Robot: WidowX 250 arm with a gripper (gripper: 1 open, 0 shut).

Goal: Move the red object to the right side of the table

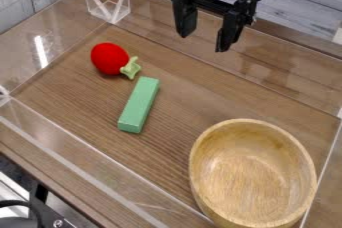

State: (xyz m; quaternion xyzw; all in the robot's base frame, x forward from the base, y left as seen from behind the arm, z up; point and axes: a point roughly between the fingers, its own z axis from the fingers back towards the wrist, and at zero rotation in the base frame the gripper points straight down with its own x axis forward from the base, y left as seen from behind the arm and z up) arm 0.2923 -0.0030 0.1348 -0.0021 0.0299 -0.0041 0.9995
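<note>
The red object is a small round toy fruit with a light-green leafy stub on its right side. It lies on the left part of the brown wood-grain table. My black gripper hangs at the back centre, pointing down, well to the right of the fruit and above the tabletop. Its fingers are spread apart, open, and nothing sits between them.
A long green block lies just below and right of the fruit. A round wooden bowl stands at the front right. Low clear acrylic walls edge the tabletop.
</note>
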